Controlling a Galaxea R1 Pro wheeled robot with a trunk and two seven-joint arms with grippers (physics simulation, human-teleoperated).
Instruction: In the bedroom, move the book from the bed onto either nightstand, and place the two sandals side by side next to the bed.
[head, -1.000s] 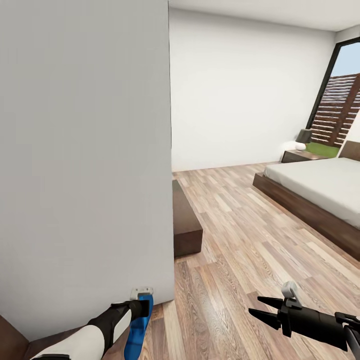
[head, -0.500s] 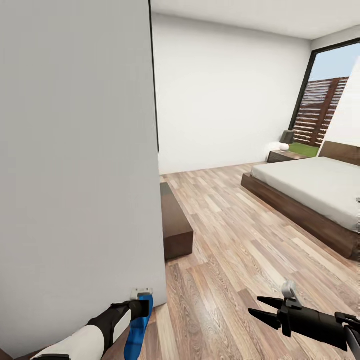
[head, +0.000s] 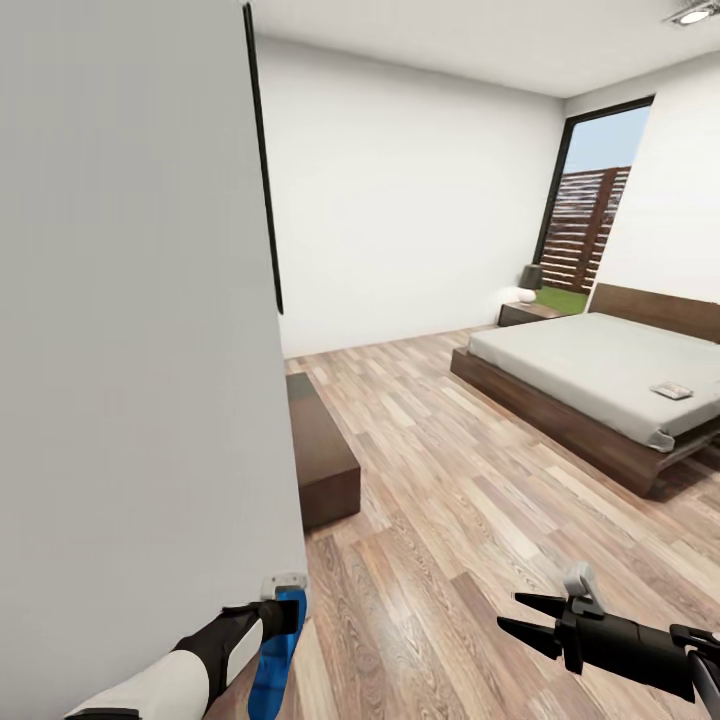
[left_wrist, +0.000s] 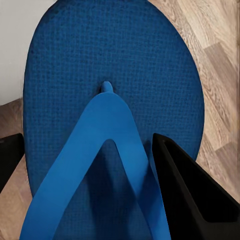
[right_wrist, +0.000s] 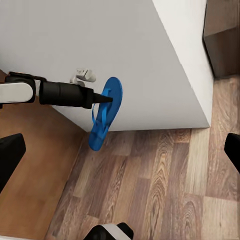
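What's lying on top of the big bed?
A small flat book lies on the bed, near its foot end. The rest of the grey mattress looks bare. The picture's right edge cuts off part of the bed, so anything farther over that way can't be seen.

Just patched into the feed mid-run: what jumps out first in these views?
The bright blue sandal clamped in the left gripper stands out, hanging beside the white wall corner. Across the wood floor, the large bed sits at right, with a small book lying on its mattress. The right gripper hovers open and empty.
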